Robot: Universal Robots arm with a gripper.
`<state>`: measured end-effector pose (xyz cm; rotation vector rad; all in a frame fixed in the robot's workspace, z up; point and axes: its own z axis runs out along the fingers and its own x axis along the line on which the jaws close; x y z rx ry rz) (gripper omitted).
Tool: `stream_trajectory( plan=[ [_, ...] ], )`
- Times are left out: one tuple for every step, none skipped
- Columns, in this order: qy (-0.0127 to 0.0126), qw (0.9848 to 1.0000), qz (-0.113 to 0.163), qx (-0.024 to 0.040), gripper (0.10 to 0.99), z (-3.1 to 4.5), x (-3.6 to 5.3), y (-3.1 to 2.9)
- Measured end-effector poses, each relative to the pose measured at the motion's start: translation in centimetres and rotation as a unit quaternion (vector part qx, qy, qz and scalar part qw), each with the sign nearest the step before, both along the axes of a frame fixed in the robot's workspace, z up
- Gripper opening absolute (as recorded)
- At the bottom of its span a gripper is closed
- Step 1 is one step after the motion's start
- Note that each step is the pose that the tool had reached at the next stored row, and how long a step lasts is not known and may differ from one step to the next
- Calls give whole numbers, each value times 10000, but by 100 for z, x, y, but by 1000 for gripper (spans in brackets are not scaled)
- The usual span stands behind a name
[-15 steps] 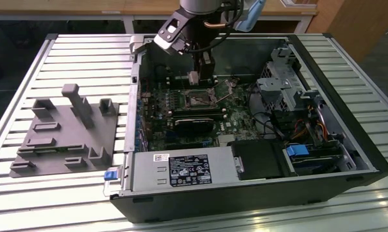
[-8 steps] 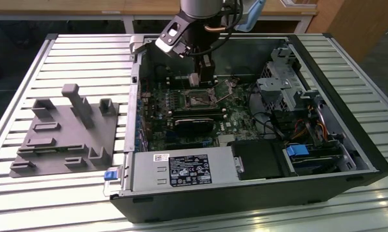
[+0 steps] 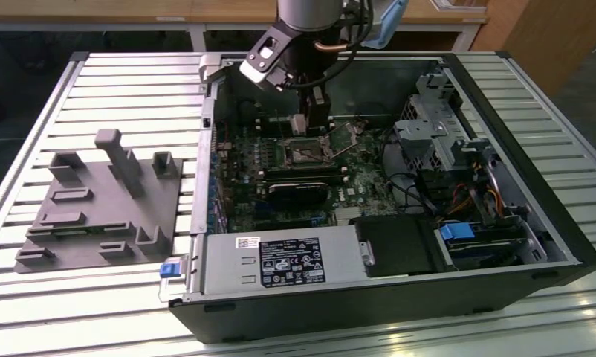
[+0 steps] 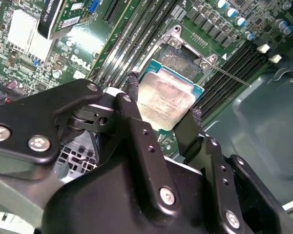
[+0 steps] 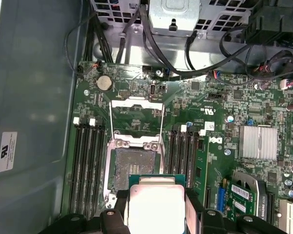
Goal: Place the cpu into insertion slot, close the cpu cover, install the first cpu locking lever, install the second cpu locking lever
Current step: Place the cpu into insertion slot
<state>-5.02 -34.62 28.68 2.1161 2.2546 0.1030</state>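
Note:
My gripper [image 4: 164, 103] is shut on the cpu [image 4: 170, 97], a flat square chip with a silver top and green edge, gripped between two black fingers [image 4: 133, 90]. In the first wrist view the cpu [image 5: 156, 207] hangs just above and partly over one edge of the insertion slot [image 5: 133, 168], whose dark recessed centre is bare. The cpu cover [image 5: 136, 101] stands flipped open beyond the slot, with thin wire levers along its sides. In the exterior view the gripper [image 3: 314, 125] hovers inside the open computer case, just behind the insertion slot [image 3: 303, 152].
Long black memory slots [image 5: 88, 165] flank the socket on both sides. A black card [image 3: 298, 190], a power supply [image 3: 278, 264] and a drive cage with cables [image 3: 432, 137] fill the case. A grey fixture plate [image 3: 99, 201] lies on the slatted table at the exterior view's left.

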Motion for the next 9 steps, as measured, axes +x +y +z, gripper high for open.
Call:
stream_trajectory(
  plan=[
    [0,10000,-6,-1,541,-1,0,0],
    [0,10000,-16,0,541,-4,0,0],
    [0,10000,-24,0,541,-6,0,0],
    [0,10000,-33,0,541,-7,1,0],
    [0,10000,-41,0,541,-10,1,0],
    [0,10000,-50,0,541,-11,1,0],
    [0,10000,-58,0,541,-12,0,0],
    [0,10000,-65,0,541,-13,0,0],
    [0,10000,-71,0,541,-14,0,0]
  ],
)
